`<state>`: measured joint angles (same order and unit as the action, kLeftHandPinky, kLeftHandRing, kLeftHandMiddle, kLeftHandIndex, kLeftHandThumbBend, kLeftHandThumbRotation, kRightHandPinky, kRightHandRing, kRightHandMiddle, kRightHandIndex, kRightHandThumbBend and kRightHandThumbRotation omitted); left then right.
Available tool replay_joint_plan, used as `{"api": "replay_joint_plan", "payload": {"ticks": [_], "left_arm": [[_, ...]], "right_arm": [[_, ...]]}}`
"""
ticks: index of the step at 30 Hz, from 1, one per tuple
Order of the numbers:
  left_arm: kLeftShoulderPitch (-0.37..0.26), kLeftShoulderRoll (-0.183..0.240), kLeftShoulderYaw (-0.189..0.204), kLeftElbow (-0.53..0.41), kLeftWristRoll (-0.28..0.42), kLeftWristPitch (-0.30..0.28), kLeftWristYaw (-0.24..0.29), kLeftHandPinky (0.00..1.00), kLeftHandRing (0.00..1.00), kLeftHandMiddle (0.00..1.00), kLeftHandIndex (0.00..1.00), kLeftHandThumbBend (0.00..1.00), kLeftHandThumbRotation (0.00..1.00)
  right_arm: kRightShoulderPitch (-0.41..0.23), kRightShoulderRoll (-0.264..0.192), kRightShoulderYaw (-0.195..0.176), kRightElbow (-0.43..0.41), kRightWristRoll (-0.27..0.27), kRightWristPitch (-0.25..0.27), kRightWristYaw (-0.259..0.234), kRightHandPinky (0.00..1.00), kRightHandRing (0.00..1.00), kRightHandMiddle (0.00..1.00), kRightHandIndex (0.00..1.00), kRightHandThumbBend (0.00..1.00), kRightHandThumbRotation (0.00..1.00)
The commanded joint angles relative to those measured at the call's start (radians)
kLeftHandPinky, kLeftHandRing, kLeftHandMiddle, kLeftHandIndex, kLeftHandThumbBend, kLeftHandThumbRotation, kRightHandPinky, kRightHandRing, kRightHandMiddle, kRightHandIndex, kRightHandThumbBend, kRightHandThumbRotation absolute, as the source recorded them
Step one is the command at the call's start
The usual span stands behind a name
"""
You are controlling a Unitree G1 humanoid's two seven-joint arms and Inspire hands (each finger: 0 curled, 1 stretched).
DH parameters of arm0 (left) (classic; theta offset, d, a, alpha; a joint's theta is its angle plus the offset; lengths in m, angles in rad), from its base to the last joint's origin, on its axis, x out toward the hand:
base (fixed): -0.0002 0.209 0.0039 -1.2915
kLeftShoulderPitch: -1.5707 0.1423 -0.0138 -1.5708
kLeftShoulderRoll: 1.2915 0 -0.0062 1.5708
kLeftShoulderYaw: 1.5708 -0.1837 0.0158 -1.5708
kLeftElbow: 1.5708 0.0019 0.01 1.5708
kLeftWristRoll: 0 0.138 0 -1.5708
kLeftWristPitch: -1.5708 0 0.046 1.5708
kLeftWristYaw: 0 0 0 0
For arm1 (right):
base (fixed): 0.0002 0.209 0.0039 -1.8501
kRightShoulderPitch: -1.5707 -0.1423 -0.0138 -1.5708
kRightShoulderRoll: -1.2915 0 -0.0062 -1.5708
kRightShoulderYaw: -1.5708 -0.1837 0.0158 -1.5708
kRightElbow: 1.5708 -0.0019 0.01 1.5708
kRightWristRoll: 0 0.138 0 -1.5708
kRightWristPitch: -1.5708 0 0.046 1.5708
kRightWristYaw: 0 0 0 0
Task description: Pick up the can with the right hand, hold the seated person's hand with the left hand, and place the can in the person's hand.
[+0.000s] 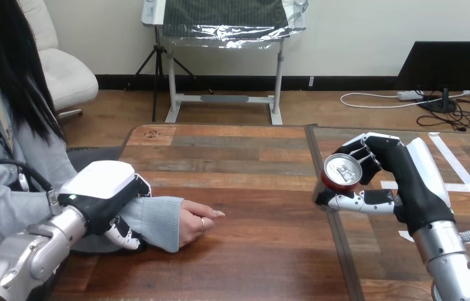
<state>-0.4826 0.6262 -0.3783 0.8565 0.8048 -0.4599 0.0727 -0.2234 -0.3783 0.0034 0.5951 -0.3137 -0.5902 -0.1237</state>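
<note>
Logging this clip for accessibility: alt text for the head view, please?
The robot's right hand grips a red can over the wooden table. Its left hand curls round the seated person's sleeved forearm; the person's hand rests on the table.

No lettering, number or sign can be read on the can (342, 170) or on the wooden table (251, 185).
</note>
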Motion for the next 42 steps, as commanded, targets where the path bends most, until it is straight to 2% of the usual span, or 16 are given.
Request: {"api": "replay_joint_plan", "payload": {"ticks": [1,11,16,19,31,42], "left_arm": [[-0.046,-0.005,-0.022,0.026,-0.002,-0.009,0.014,0.30,0.34,0.40,0.44,0.91,0.00],[-0.047,-0.007,-0.021,0.030,-0.014,-0.030,0.041,0.23,0.30,0.37,0.41,0.90,0.00],[-0.042,-0.006,-0.017,0.013,-0.022,-0.029,0.036,0.23,0.29,0.37,0.41,0.90,0.00],[-0.042,-0.006,-0.018,0.011,-0.019,-0.036,0.051,0.23,0.29,0.37,0.41,0.89,0.00],[-0.037,-0.003,-0.008,-0.020,-0.033,-0.060,0.058,0.22,0.29,0.36,0.40,0.88,0.00],[-0.026,0.003,0.009,-0.086,-0.049,-0.067,0.046,0.20,0.27,0.35,0.39,0.87,0.00]], "right_arm": [[-0.061,0.009,-0.003,-0.070,0.013,0.001,-0.002,0.38,0.42,0.49,0.50,0.82,0.00],[-0.073,0.019,0.006,-0.062,0.010,-0.004,0.000,0.38,0.43,0.50,0.51,0.82,0.00],[-0.078,0.024,0.011,-0.057,0.010,-0.006,0.001,0.39,0.43,0.50,0.51,0.81,0.00],[-0.081,0.026,0.014,-0.053,0.009,-0.010,0.005,0.39,0.43,0.50,0.51,0.81,0.00],[-0.099,0.038,0.022,-0.023,0.018,-0.019,0.014,0.39,0.44,0.50,0.51,0.80,0.00],[-0.116,0.049,0.035,-0.004,0.015,-0.012,0.013,0.39,0.44,0.51,0.51,0.80,0.00]]}}
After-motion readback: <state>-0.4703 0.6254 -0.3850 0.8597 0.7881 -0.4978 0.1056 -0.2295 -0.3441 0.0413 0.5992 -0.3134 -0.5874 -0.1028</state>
